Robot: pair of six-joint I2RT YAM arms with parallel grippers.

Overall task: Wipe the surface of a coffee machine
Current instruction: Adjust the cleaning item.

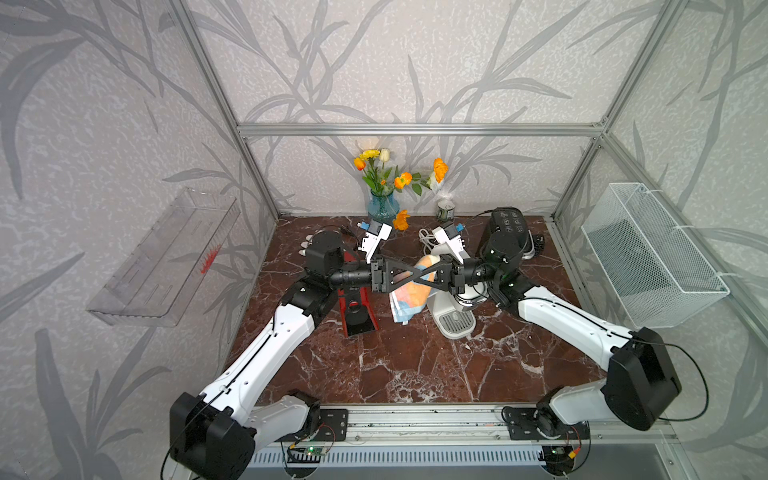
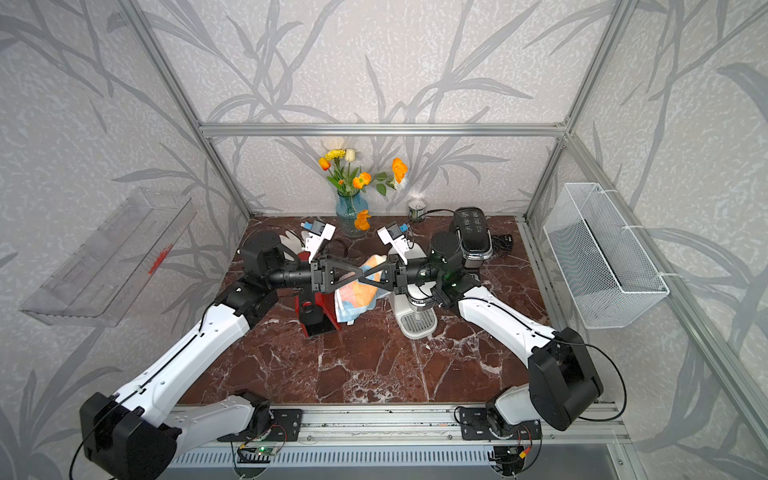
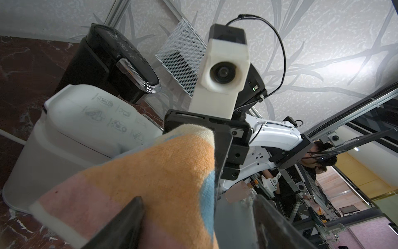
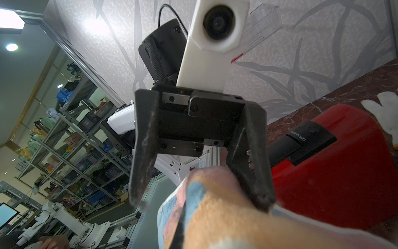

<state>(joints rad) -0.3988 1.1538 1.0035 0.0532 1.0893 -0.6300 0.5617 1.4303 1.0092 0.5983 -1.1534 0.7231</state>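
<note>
orange, pink and blue striped cloth [image 1: 405, 305] is up in the air right now, hanging between the red machine [image 4: 336, 185] and the white machine [image 1: 455, 320], not touching either as far as i can tell, and its lower end dangles over the counter [image 1: 395, 365]. the right gripper [image 1: 415, 276] is clamped tight on one bunched end of it, you can see that pinch pretty clearly from the left wrist view. the left gripper [image 4: 199, 201] is spread wide and sits tip to tip with the right one, jaws on either side of the cloth, with one finger [image 4: 252, 183] just brushing the fabric but nothing squeezed. so to me this reads as a hand-off between the arms, and i can't say which way it's going. progress-wise: the cloth is picked up and off the counter, which counts for something, but it's not pressed on any machine at this moment, so no wiping is happening here. i also can't tell which coffee machine is the target. there's a black machine [image 1: 509, 220] further back too, well apart from the cloth. no obvious dirt or wet streaks show on the white lid or the red shell, so nothing says a surface is already done. my guess is that most of the job is left: settle who holds the cloth, bring it down on a top surface, then do the wiping strokes.
</note>
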